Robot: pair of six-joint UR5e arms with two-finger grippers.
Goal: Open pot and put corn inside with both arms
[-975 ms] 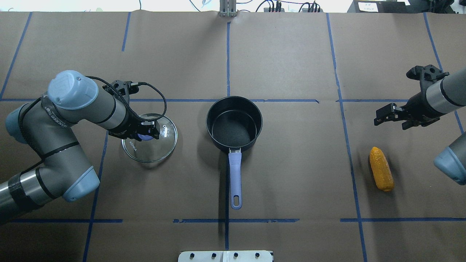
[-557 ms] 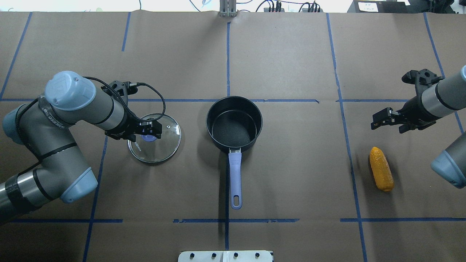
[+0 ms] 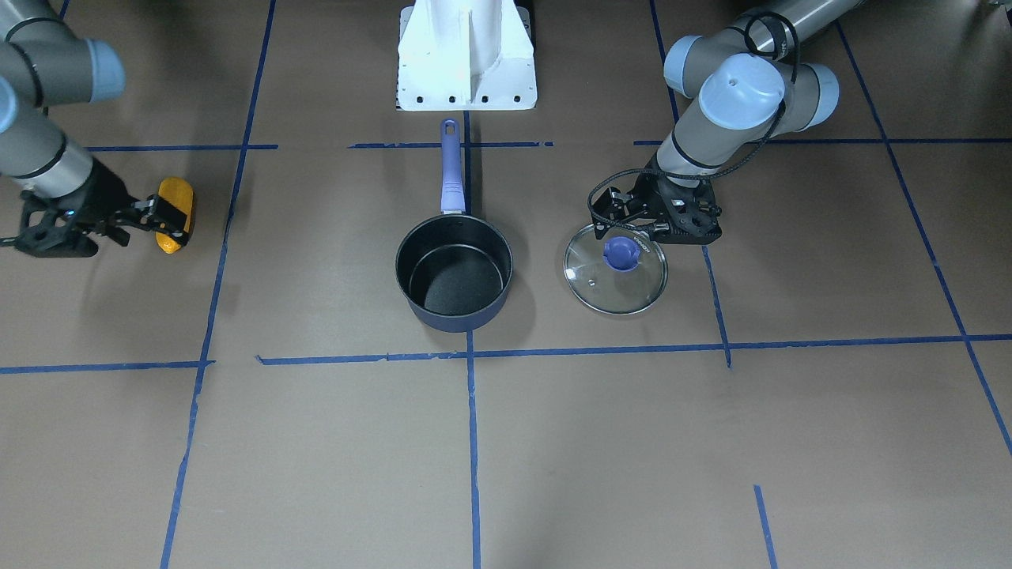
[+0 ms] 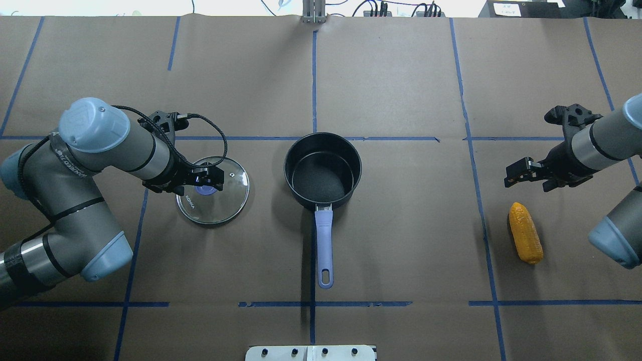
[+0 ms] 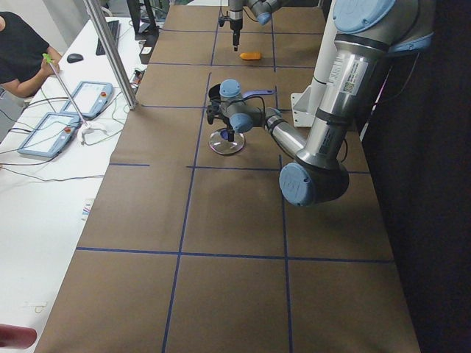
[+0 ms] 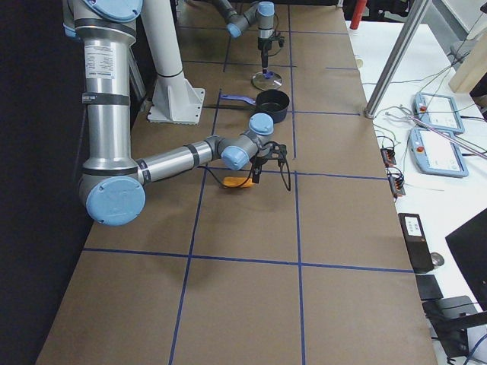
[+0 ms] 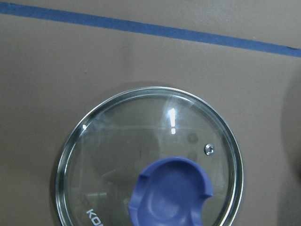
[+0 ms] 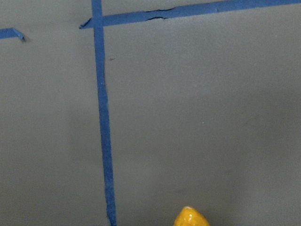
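The pot [image 4: 322, 181] stands open in the middle of the table, its lavender handle [image 4: 324, 240] pointing to the near edge; it also shows in the front view [image 3: 453, 278]. The corn [image 4: 525, 232] lies on the table at the right, also in the front view [image 3: 172, 215] and at the bottom edge of the right wrist view [image 8: 190, 217]. My right gripper [image 4: 530, 175] looks open and hovers just beyond the corn, not touching it. My left gripper [image 4: 202, 179] looks open, just above the knob of the glass lid [image 4: 223, 203].
The glass lid [image 3: 628, 288] with its blue knob [image 7: 169, 194] lies flat on the table left of the pot, apart from it. Blue tape lines cross the brown table cover. The white base mount [image 3: 466, 55] stands at the robot's side.
The lid shifted slightly to the right, then stayed put under the left gripper. The right gripper moved left and closer to the corn.
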